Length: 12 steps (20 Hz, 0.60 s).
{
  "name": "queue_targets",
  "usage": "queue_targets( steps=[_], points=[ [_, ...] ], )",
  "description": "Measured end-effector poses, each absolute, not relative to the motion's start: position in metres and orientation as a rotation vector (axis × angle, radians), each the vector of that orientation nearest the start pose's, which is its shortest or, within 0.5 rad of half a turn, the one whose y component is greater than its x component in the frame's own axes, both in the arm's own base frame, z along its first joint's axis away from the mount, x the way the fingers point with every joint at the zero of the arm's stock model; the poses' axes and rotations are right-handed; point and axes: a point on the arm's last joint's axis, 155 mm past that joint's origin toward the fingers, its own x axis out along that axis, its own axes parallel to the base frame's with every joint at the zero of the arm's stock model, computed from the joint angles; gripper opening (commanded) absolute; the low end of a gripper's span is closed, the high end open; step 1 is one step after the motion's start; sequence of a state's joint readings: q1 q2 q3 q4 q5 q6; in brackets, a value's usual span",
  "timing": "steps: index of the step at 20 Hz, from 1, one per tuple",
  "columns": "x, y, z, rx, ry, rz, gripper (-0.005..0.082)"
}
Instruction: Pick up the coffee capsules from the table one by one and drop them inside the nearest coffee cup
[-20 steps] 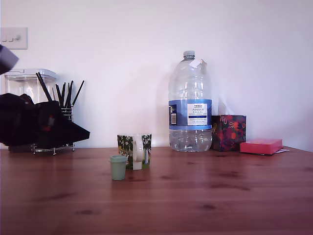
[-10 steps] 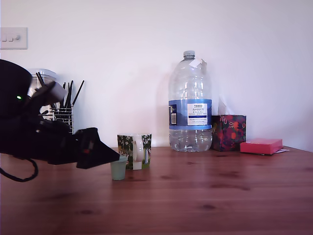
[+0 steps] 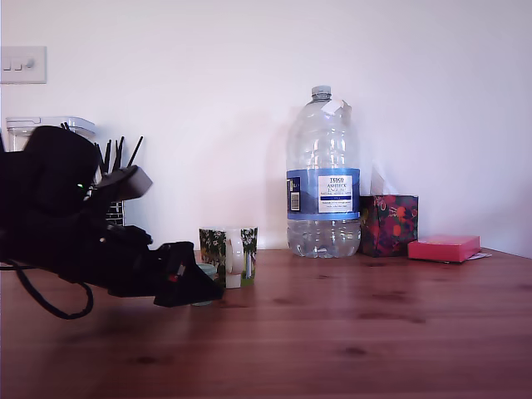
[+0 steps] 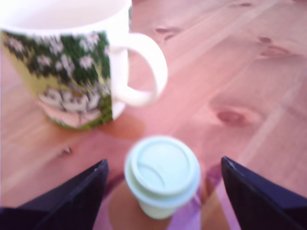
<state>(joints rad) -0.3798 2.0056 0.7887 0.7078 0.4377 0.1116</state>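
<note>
A pale sage-green coffee capsule (image 4: 162,173) stands upright on the reddish-brown table (image 3: 374,324), between my two dark fingers (image 4: 76,199) with a gap on each side. My gripper (image 4: 162,191) is open around it. In the exterior view the black gripper (image 3: 204,287) covers most of the capsule (image 3: 206,269), only its rim showing. The coffee cup (image 3: 228,257), printed with green trees and a white handle (image 4: 144,67), stands just behind the capsule and close to it.
A large water bottle (image 3: 323,183) stands at the back, with a dark patterned tissue box (image 3: 388,225) and a pink box (image 3: 443,248) to the exterior view's right. A wire utensil holder (image 3: 112,187) sits behind the arm. The arm's cable (image 3: 50,307) droops to the table.
The arm has swung in from the exterior view's left and come down low over the table. Its fingers now stand on either side of the capsule, hiding most of it in the exterior view.
</note>
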Motion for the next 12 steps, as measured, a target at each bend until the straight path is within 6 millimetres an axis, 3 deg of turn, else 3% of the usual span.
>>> queue_targets(
  steps=[4, 10, 12],
  points=[
    [0.4113, -0.2515, 0.0164, 0.129, 0.487, -0.860, 0.0256],
    [0.4086, -0.2513, 0.0128, 0.145, 0.498, -0.870, 0.0096],
    [0.4086, -0.2513, 0.0129, 0.145, 0.497, -0.870, 0.0092]
  ],
)
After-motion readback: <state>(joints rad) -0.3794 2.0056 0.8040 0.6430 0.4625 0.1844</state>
